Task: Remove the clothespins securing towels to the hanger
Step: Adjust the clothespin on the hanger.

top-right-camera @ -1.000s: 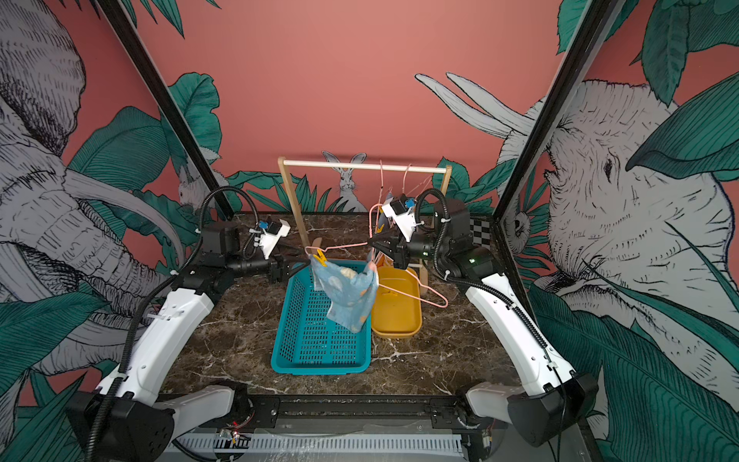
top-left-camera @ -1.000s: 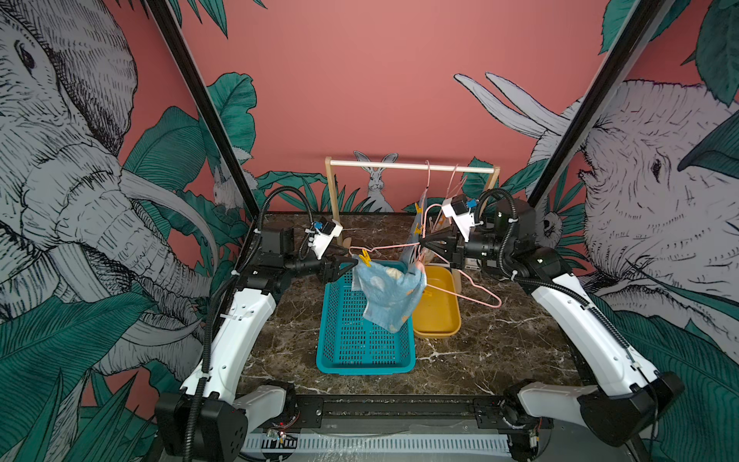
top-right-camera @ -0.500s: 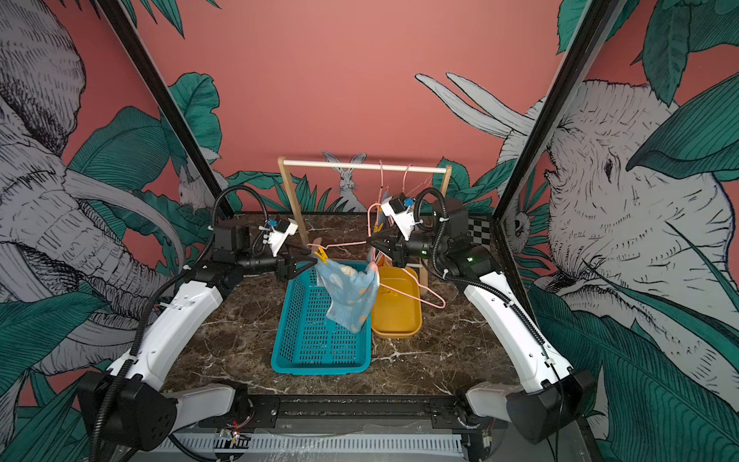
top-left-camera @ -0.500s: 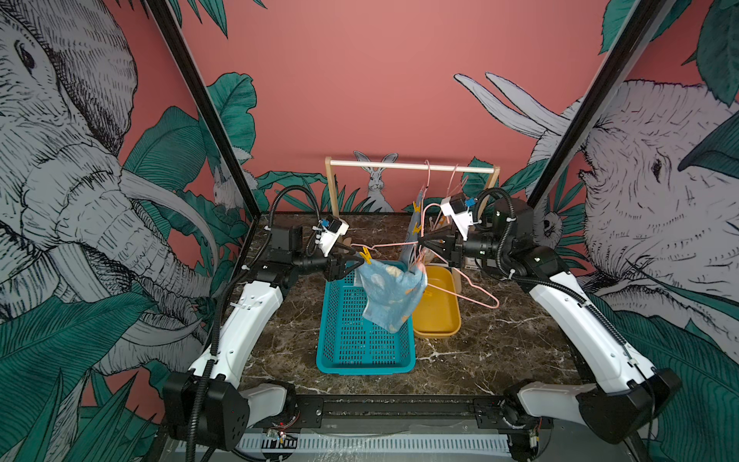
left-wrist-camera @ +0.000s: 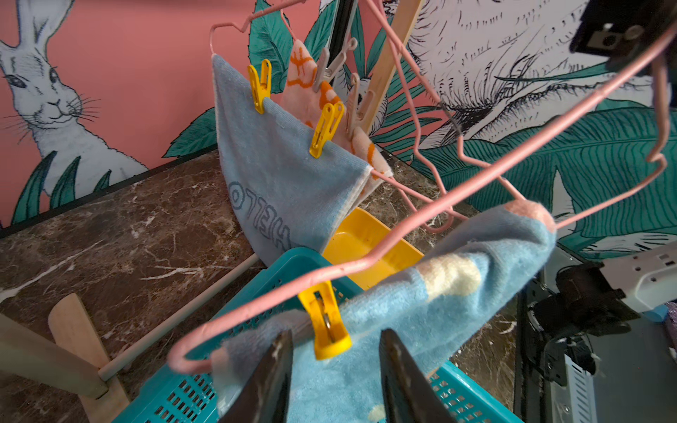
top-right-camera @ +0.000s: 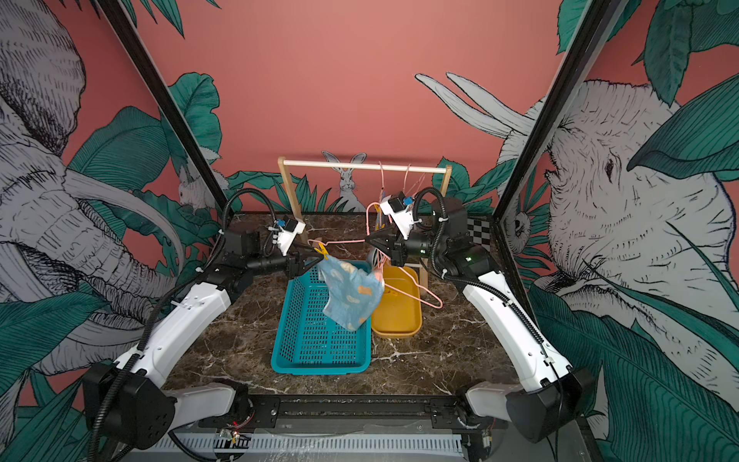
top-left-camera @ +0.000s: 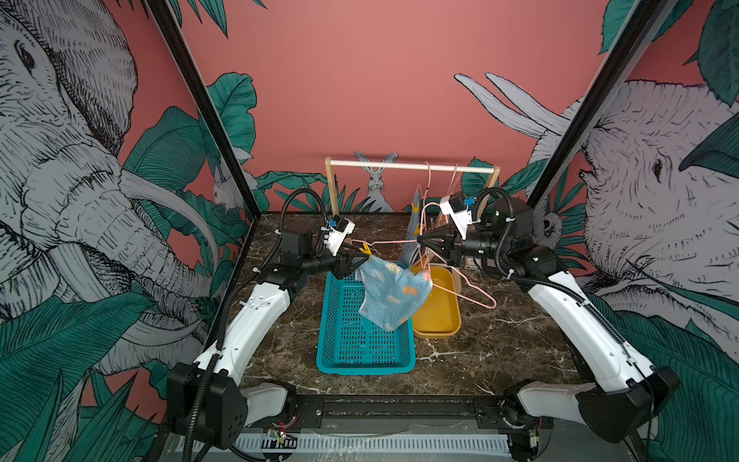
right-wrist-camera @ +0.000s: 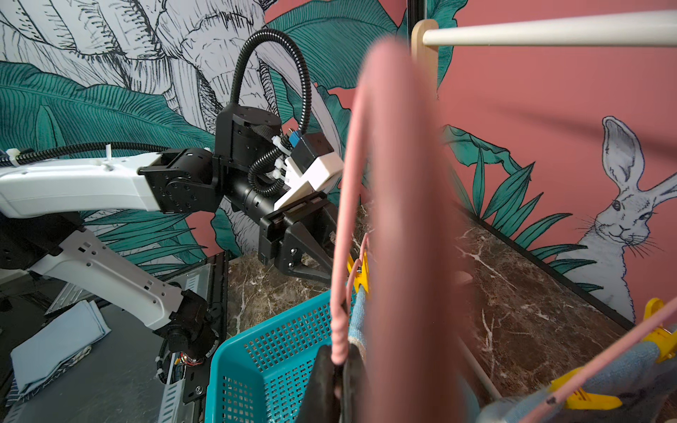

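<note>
Centre frame in both top views, above the teal basket [top-left-camera: 366,360], I see the light blue spotted towel [top-left-camera: 394,296] hanging from the pink hanger [left-wrist-camera: 344,271], fixed near its left end by one yellow clothespin [left-wrist-camera: 324,322]. My left pincer [left-wrist-camera: 337,334] is partly open, one finger either side of that clothespin with gaps showing. My right pincer [right-wrist-camera: 340,362] is clamped on the hanger's wire. Toward the upper centre of the left wrist view, a blue towel [left-wrist-camera: 278,172] and a cream towel [left-wrist-camera: 311,91] hang pinned.

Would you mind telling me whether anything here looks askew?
Yes: the spotted blue towel hangs lopsided on the pink hanger in the right gripper, pinned by a single visible yellow clothespin at one end, its other end bunched over the wire.
</note>
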Motion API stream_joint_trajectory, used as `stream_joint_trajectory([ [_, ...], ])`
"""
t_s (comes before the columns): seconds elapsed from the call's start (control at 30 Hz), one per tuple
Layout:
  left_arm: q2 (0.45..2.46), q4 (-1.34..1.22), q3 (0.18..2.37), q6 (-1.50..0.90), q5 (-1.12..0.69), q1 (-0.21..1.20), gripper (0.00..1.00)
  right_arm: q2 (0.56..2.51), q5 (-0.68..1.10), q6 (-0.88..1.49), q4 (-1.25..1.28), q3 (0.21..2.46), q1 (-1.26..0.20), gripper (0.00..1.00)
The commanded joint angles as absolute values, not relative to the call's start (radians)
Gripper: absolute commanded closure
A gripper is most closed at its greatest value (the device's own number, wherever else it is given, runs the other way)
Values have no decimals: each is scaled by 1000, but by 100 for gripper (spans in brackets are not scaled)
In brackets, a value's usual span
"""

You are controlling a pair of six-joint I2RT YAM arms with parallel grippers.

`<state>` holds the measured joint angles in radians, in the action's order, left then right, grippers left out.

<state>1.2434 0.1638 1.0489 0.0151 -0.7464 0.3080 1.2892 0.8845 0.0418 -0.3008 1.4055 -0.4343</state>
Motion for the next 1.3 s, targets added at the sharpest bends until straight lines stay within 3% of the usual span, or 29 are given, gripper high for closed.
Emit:
stream_joint_trajectory([
  [0.0, 1229, 83, 1035, -37, -706, 320, 61, 1287, 891, 48, -235, 1410, -444, 100],
  [0.33, 1214, 49, 1027, -75, -656, 340, 64, 1293, 885, 57, -224, 1411, -462, 100],
  [0.7, 1203, 57, 1028, -90, -705, 347, 84, 1296, 864, 63, -216, 1412, -466, 100],
  [1.27, 1201, 52, 1030, -105, -760, 394, 84, 1310, 849, 83, -193, 1410, -480, 100],
])
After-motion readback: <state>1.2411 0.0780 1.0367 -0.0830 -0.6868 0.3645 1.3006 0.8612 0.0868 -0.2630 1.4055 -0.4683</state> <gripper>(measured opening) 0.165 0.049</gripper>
